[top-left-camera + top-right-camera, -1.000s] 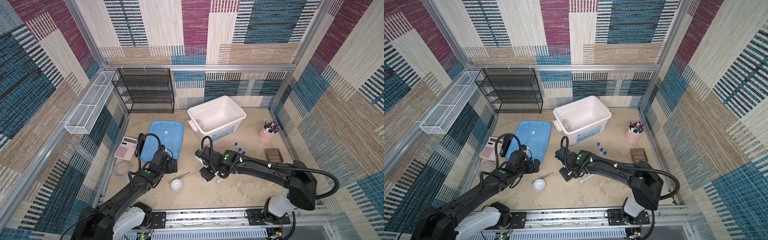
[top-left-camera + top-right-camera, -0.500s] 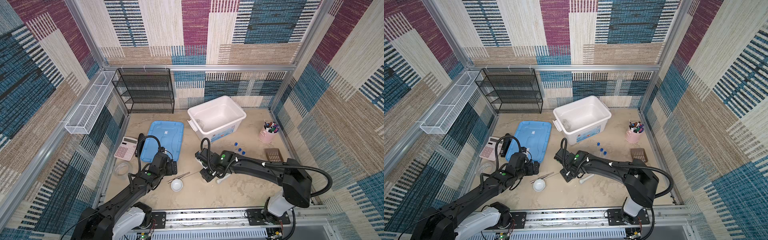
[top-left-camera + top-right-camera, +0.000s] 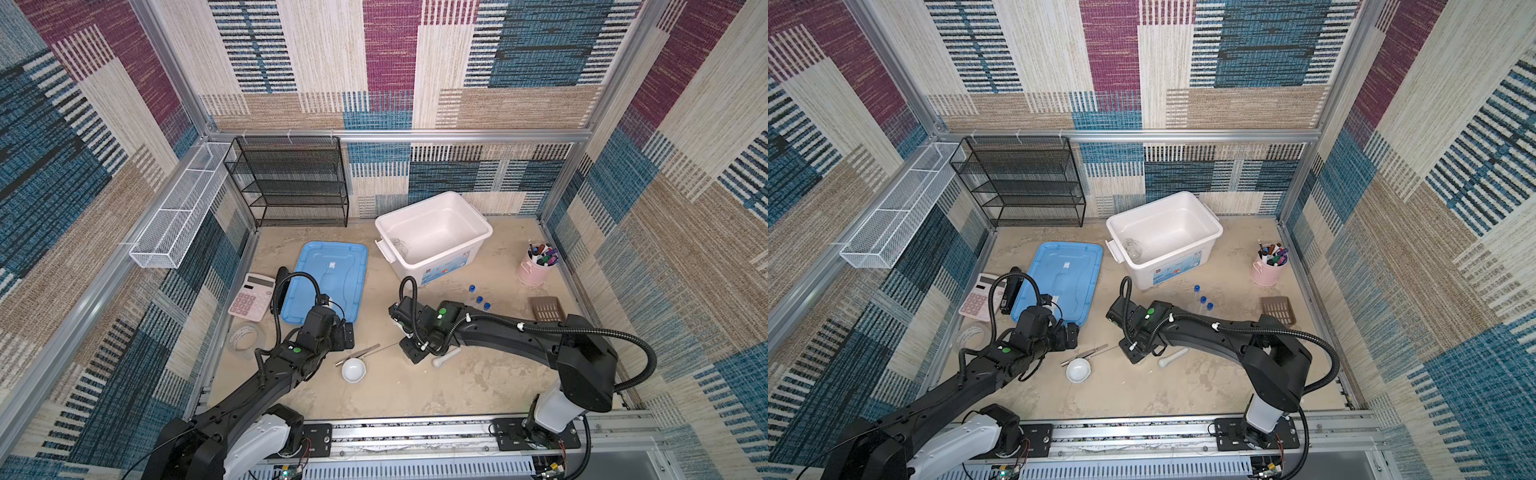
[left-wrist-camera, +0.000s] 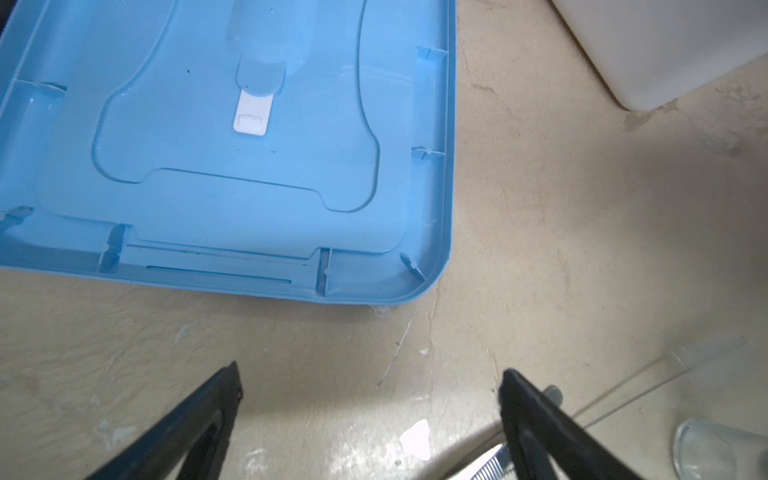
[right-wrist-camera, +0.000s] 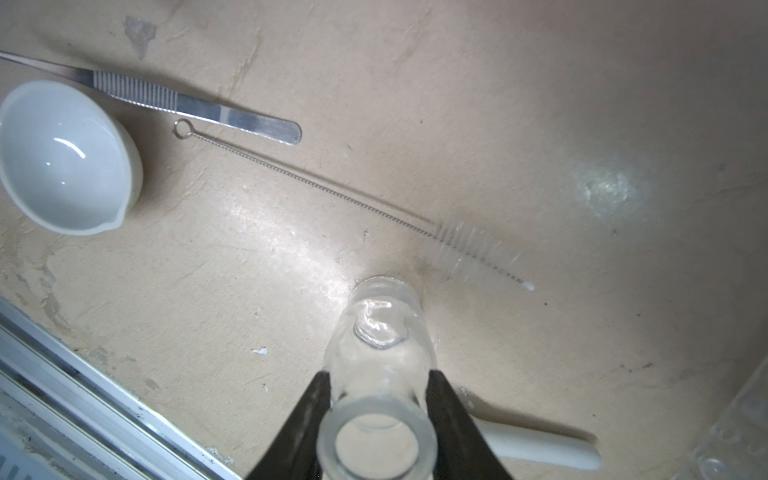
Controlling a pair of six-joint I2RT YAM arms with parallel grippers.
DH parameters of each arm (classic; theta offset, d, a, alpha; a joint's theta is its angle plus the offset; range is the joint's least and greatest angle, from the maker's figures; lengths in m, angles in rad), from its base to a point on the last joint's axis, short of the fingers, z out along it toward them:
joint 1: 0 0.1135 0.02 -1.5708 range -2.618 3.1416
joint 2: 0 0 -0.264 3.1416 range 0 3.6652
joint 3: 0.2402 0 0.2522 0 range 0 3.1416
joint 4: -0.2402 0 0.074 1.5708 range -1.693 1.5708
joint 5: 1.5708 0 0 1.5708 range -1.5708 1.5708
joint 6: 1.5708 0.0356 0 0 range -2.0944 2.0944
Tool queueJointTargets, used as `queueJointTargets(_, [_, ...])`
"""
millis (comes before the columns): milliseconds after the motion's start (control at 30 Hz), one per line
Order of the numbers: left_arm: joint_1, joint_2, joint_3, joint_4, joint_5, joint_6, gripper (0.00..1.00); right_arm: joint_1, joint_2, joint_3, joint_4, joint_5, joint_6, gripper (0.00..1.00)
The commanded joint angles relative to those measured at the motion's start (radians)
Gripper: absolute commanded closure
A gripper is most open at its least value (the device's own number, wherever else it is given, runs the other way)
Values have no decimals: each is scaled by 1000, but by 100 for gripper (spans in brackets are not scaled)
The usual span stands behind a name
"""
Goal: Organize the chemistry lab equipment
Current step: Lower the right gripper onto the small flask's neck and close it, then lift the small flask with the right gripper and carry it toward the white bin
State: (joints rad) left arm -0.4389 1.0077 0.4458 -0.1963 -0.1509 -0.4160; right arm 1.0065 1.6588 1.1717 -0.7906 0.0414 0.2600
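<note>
1. The right gripper (image 5: 378, 374) has both fingers (image 5: 307, 419) pressed against the sides of a small clear flask (image 5: 380, 332), gripping it. In both top views it sits near lower centre (image 3: 413, 353) (image 3: 1133, 353).
2. The left gripper (image 4: 370, 370) is spread wide with nothing between its fingers (image 4: 199, 424). It hangs over bare table (image 4: 582, 249), near the corner of the blue lid (image 4: 249, 166), left of lower centre in a top view (image 3: 347, 334).
3. Between the two grippers lie the white dish (image 5: 62, 158) (image 3: 353, 370), the tweezers (image 5: 187, 104) just beside it, and the thin brush (image 5: 332, 191) alongside the tweezers.
4. A white pestle (image 3: 445, 357) lies just right of the right gripper.
5. Three blue-capped tubes (image 3: 478, 299) stand right of centre, between the white bin (image 3: 415, 266) and the brown scoop (image 3: 544, 309).
6. A clear glass piece (image 3: 1133, 249) sits inside the bin, at its left corner.
</note>
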Motion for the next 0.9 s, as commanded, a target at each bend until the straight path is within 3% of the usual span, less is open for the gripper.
queueJointTargets(0, [0,-2,-1,15,-2,-15,1,1,-4,5,-10,12,8,62])
queueJointTargets(200, [-1,-2,-1,14,-2,-14,1,0,-12,5,-15,18,12,67])
queueJointTargets(867, [-15,20,14,26,8,-19,1,0,-58,103,-91,81,-6,69])
